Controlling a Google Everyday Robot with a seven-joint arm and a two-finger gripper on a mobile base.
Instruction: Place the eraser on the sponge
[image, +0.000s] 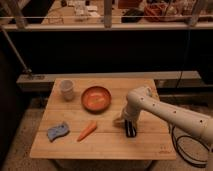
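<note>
I have just the one view, set high in front of the table (145, 148), tilted down and facing the railing (60, 26) across the top of the frame. It sits far enough back that the whole tabletop fits, centre to lower frame. The arm (170, 115) enters from the right edge, and the gripper (130, 131) hangs just right of centre, low.
</note>
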